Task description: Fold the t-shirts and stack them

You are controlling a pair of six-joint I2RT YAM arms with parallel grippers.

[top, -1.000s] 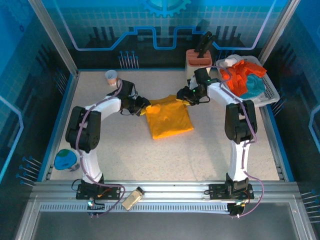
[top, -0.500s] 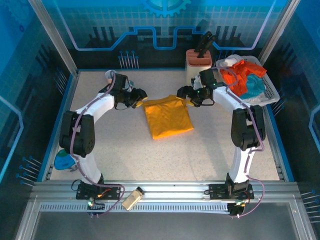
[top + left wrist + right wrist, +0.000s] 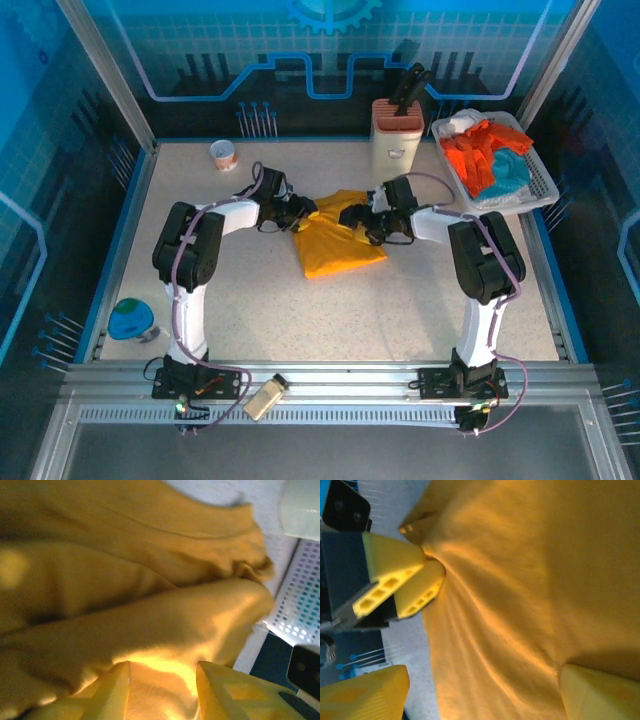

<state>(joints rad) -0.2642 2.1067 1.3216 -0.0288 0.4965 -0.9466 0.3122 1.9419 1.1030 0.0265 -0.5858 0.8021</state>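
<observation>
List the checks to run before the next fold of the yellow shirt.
1. Left gripper pinching the yellow t-shirt: not ok, jaws part open at the cloth.
2. Right gripper gripping cloth: not ok, jaws wide open over the shirt.
3. Shirt lying flat: not ok, far edge rumpled between the grippers.
4. Bare table nearer the arms for the fold: ok.
5. Other shirts in the basket, off the work area: ok.
6. Layers between the left jaws: cannot tell.

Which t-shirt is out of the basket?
The golden-yellow t-shirt, lying on the table; the orange-red t-shirt and teal t-shirt are piled in the white basket at far right.
</observation>
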